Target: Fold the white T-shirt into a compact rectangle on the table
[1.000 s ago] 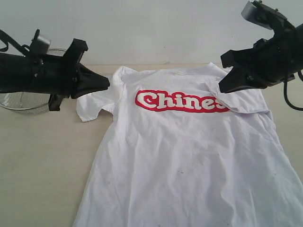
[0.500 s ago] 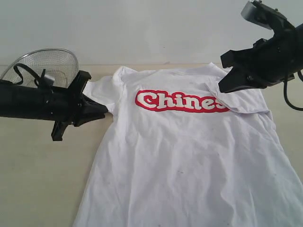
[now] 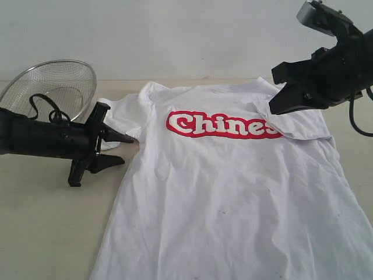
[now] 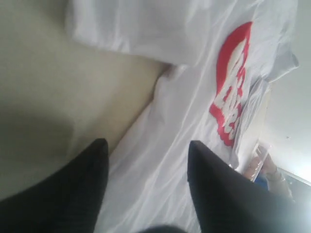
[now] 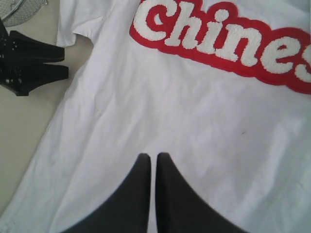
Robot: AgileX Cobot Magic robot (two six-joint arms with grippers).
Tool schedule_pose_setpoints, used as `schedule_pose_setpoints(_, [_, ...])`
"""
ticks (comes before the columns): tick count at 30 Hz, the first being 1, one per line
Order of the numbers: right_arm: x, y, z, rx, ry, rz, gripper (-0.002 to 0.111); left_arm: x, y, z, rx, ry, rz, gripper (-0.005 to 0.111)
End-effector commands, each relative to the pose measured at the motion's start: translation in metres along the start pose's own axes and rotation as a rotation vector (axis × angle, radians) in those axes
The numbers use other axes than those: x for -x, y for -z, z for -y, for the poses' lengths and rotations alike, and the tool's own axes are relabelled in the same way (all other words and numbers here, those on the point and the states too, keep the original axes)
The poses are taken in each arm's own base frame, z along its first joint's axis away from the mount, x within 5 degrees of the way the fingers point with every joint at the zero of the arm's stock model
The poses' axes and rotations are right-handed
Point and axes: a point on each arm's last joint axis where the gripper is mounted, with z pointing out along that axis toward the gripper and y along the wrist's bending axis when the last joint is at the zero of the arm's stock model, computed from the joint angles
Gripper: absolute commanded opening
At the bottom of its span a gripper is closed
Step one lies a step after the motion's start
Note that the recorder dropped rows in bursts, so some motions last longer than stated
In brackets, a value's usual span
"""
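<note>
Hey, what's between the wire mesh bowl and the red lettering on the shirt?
A sleeve of the white T-shirt and its shoulder cloth; the exterior view shows it.

The table [image 3: 46,233] carries white T-shirt [image 3: 233,192] and bowl [image 3: 52,81].

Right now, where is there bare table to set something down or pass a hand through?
Largest free patch: the table, lower left in the exterior view, bordered above by the open left gripper and on the right by the white T-shirt. A thin strip runs behind the collar. Crowded: upper left, with the mesh bowl, left arm and sleeve.
</note>
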Motion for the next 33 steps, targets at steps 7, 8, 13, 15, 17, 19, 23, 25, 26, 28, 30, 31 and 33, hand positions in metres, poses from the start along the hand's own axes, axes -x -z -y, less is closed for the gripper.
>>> schedule_pose_setpoints(7, [0.0, 0.003, -0.002, -0.002, 0.022, 0.007, 0.0, 0.024, -0.005, 0.023, -0.044, -0.007, 0.068, 0.047])
schedule_pose_setpoints(8, [0.0, 0.003, -0.002, -0.002, 0.022, 0.007, 0.0, 0.025, -0.005, 0.023, -0.041, -0.007, 0.072, 0.047])
schedule_pose_setpoints(13, [0.0, 0.003, -0.002, -0.002, 0.025, 0.007, 0.0, 0.027, -0.005, 0.02, -0.01, -0.006, 0.108, 0.047])
schedule_pose_setpoints(15, [0.0, 0.003, -0.002, -0.003, 0.025, 0.008, 0.0, 0.028, -0.005, 0.02, -0.003, -0.011, 0.116, 0.047])
schedule_pose_setpoints(17, [0.0, 0.003, -0.002, -0.003, 0.025, 0.008, 0.0, 0.026, -0.006, 0.021, -0.019, -0.012, 0.097, 0.047])
schedule_pose_setpoints(19, [0.0, 0.003, -0.002, -0.006, 0.025, 0.011, 0.0, 0.024, -0.006, 0.023, -0.031, -0.017, 0.079, 0.047])
schedule_pose_setpoints(23, [0.001, 0.003, -0.001, -0.014, 0.025, 0.022, 0.0, 0.017, -0.013, 0.024, -0.008, -0.037, 0.08, 0.047])
schedule_pose_setpoints(25, [0.002, 0.003, -0.001, -0.017, 0.025, 0.025, 0.0, 0.014, -0.017, 0.025, 0.01, -0.039, 0.087, 0.047])
schedule_pose_setpoints(26, [0.002, 0.003, -0.001, -0.017, 0.025, 0.025, 0.0, 0.013, -0.018, 0.025, 0.014, -0.04, 0.087, 0.047])
schedule_pose_setpoints(28, [0.002, 0.003, -0.001, -0.016, 0.025, 0.023, 0.0, 0.011, -0.02, 0.025, 0.027, -0.042, 0.095, 0.047])
schedule_pose_setpoints(30, [0.002, 0.003, -0.001, -0.016, 0.025, 0.023, 0.0, 0.012, -0.021, 0.023, 0.049, -0.044, 0.118, 0.047])
schedule_pose_setpoints(31, [0.002, 0.003, -0.001, -0.016, 0.025, 0.023, 0.0, 0.014, -0.021, 0.022, 0.061, -0.043, 0.134, 0.047])
schedule_pose_setpoints(33, [0.001, 0.003, -0.001, -0.014, 0.025, 0.022, 0.0, 0.016, -0.02, 0.02, 0.082, -0.04, 0.161, 0.047])
